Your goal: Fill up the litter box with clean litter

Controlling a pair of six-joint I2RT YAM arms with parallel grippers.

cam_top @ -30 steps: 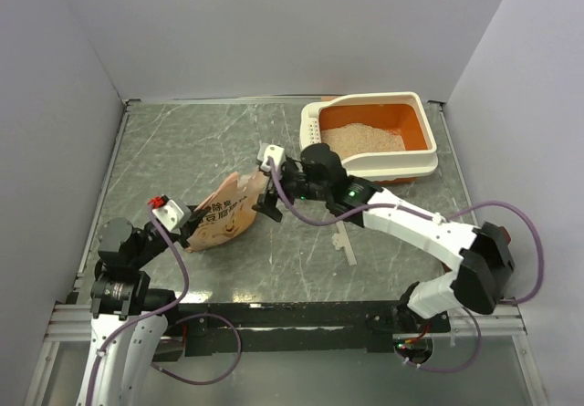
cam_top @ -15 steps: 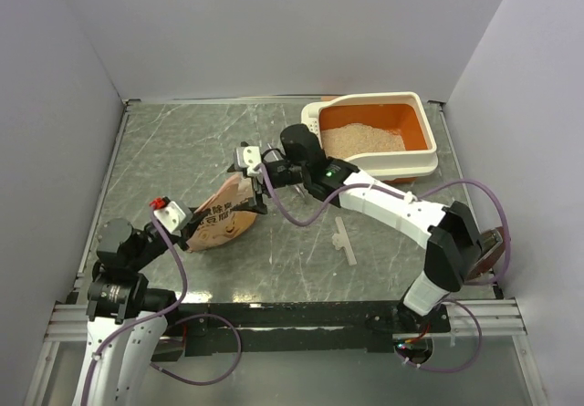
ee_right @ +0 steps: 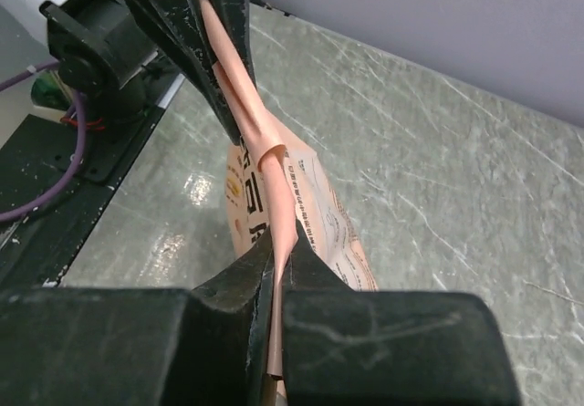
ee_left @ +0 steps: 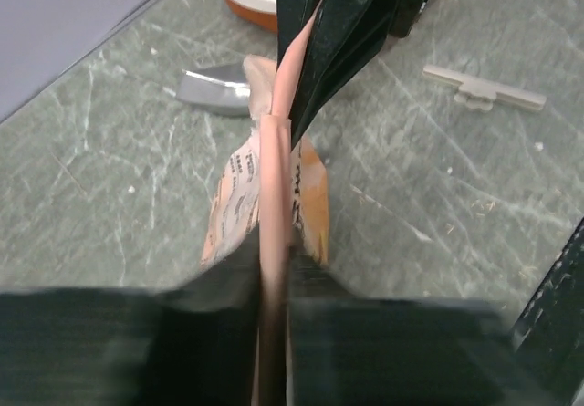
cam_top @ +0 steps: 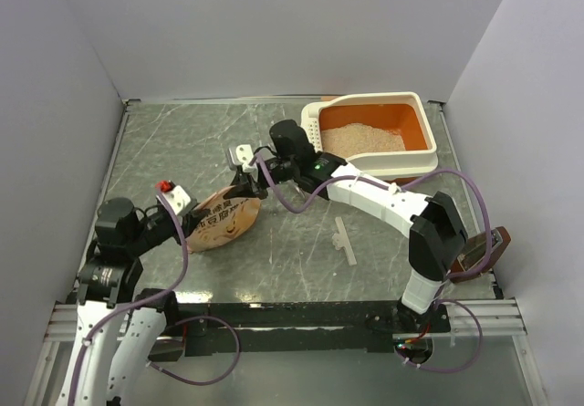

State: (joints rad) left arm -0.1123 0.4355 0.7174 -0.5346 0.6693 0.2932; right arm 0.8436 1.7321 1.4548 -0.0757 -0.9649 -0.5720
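While the litter box, part-filled with clean litter, sits at the table's two o'clock corner, the right gripper at its eight o'clock pinches the printed bag; the left gripper is letting go of the bag's opposite edge.

Rectangular plastic tray with cream-white rim and orange basin, flat on the worktop, beyond and right of both jaws, perforated short side nearest them. Inside, fine pale beige granules, heaped toward that side.

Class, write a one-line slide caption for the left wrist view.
Left gripper is letting go of the bag while right gripper pinches it; a scoop lies beyond.
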